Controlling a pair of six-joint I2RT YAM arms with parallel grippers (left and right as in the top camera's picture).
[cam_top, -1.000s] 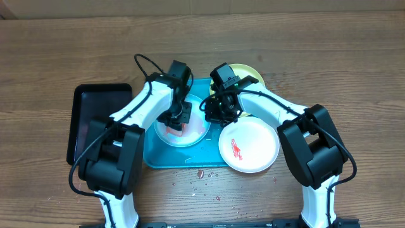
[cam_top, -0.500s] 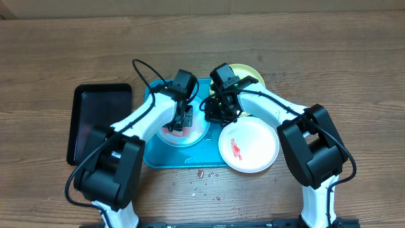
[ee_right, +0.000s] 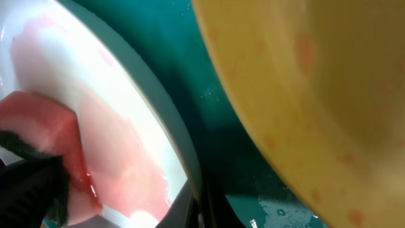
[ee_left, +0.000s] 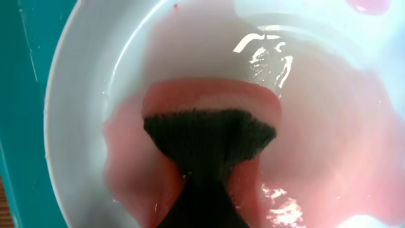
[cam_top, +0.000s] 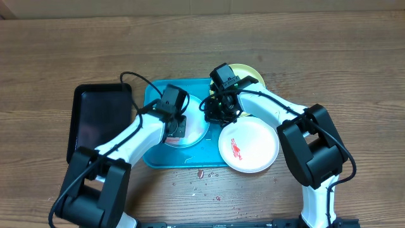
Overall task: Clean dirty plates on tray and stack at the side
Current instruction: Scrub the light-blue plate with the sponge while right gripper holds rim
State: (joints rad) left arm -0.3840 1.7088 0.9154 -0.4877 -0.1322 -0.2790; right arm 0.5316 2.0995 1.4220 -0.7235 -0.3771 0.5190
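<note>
The turquoise tray (cam_top: 154,156) holds the light-blue-rimmed plate (cam_top: 197,128), wet with pink smear. My left gripper (cam_top: 175,125) is shut on a pink sponge with a dark scrub side (ee_left: 209,136), pressed on that plate's front left. My right gripper (cam_top: 219,114) is shut on the same plate's right rim (ee_right: 180,158). The yellow-green plate (cam_top: 245,74) lies at the tray's back right and fills the upper right of the right wrist view (ee_right: 304,76). The white plate (cam_top: 249,146) with a red smear overlaps the tray's right front edge.
A narrow black tray (cam_top: 98,120) lies left of the turquoise one. Red drops (cam_top: 200,173) are scattered on the wooden table in front of the tray. The two wrists are close together over the tray.
My left arm has swung round to the left and drawn the sponge toward the plate's front left. The right gripper and all three plates have stayed put.
</note>
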